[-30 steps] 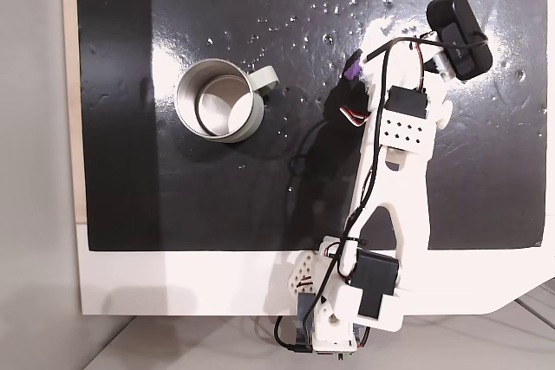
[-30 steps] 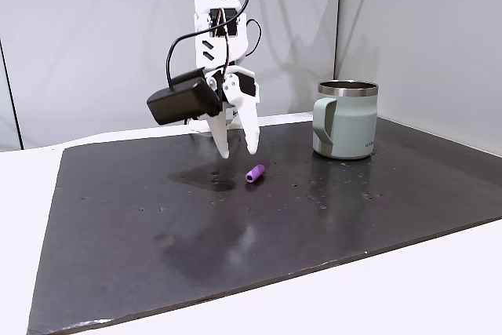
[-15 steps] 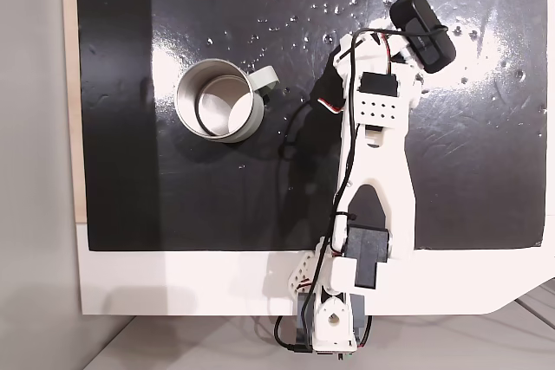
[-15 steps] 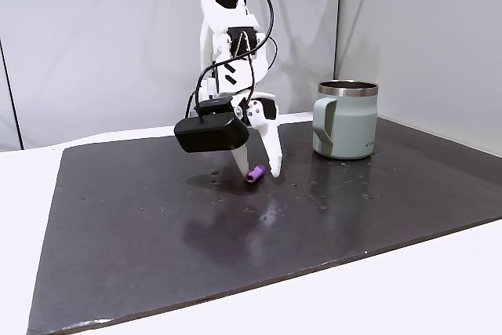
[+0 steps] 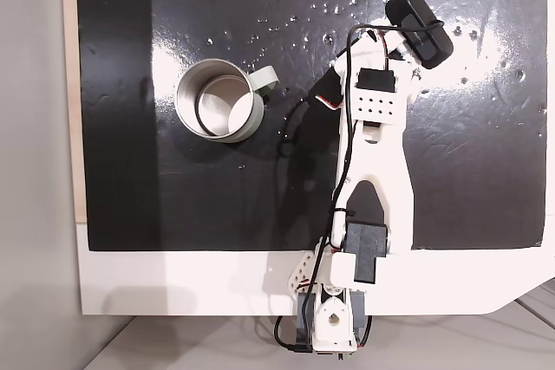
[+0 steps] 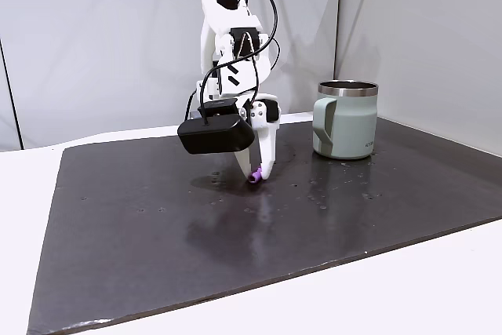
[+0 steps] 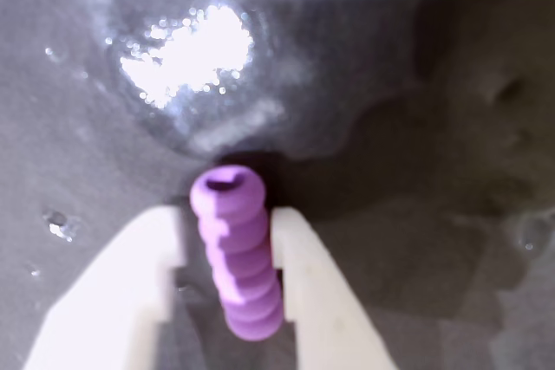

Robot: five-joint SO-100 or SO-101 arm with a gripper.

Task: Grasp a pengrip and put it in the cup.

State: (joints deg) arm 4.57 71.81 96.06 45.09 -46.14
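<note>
On the dark tabletop (image 6: 141,225), the pincer (image 7: 227,279) is closing around the pengrip (image 7: 236,253) (ribbed, rubbery); lifted, it might squirt free.

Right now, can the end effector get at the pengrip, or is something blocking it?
Probably yes. In the wrist view the end effector straddles the pengrip, one finger on each side and nothing between them. The cup stands well off.

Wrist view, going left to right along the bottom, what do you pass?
Left white finger → purple pengrip → right white finger → bare dark mat.
</note>
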